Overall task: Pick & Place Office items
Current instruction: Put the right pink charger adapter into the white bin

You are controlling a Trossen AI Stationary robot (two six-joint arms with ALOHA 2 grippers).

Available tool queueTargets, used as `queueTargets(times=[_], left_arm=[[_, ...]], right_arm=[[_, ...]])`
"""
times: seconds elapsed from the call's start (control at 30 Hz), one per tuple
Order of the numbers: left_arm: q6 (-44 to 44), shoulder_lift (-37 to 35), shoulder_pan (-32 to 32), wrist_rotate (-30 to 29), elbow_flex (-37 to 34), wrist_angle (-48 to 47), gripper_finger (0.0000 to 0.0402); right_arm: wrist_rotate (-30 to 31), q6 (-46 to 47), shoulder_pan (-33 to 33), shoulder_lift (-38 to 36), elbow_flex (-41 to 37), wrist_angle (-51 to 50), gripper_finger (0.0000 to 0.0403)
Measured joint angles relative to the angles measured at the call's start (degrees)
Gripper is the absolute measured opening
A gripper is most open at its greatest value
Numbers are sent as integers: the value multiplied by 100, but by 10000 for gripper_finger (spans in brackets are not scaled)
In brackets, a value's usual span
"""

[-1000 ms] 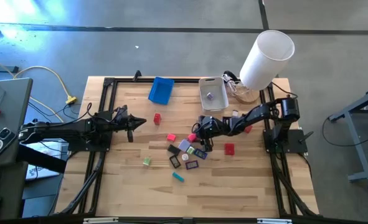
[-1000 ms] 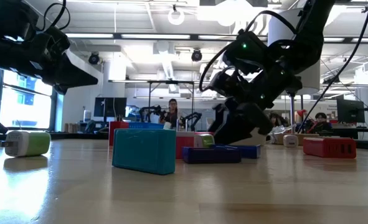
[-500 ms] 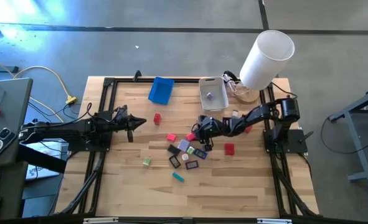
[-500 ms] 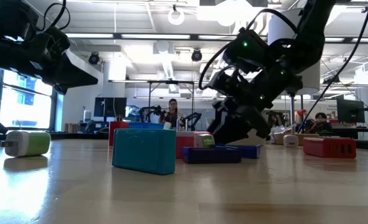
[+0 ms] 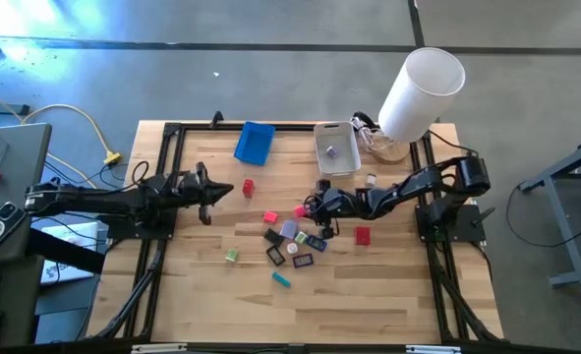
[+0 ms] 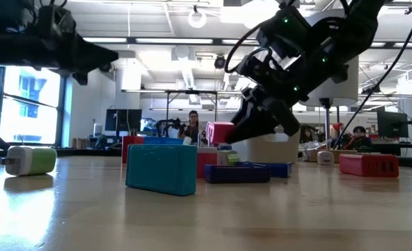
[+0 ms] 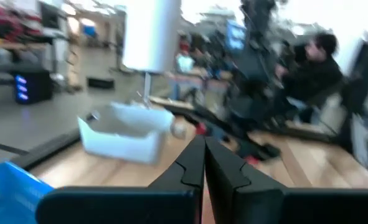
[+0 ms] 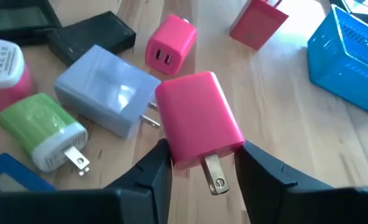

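The right gripper (image 8: 199,165) has its two dark fingers clamped on a glossy pink plastic charger cube (image 8: 199,118) with metal prongs, lifted clear of the light wooden table (image 5: 369,285). Just beneath it lie a pale lavender charger block (image 8: 106,93), a green-and-white plug (image 8: 40,127) and a smaller pink two-port cube (image 8: 170,43). The blue mesh tray (image 8: 352,53) sits well beyond. The left gripper (image 7: 203,163) hangs pinched together, far from the pile.
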Motion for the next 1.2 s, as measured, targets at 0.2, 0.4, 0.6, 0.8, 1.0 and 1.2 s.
queueTargets(times=[0.2, 0.4, 0.6, 0.8, 1.0, 1.2], left_arm=[[-79, 678, -50, -101, 0, 1147, 19], [191, 913, -45, -182, 0, 1297, 19], [-507, 923, -45, -184, 0, 1330, 19], [-505, 925, -11, 210, 2, 1404, 19], [-1110, 925, 70, 205, 4, 1411, 19], [-970, 949, 123, 352, 13, 1405, 19]], right_arm=[[48, -20, 10, -44, 0, -25, 135], [14, -22, 10, -44, 0, -52, 135], [18, -24, -3, -44, 0, -119, 136], [20, -151, -12, -44, 0, -140, 135], [-4, -157, -12, -44, 0, -141, 135], [-30, -157, -12, -44, 0, -156, 135]])
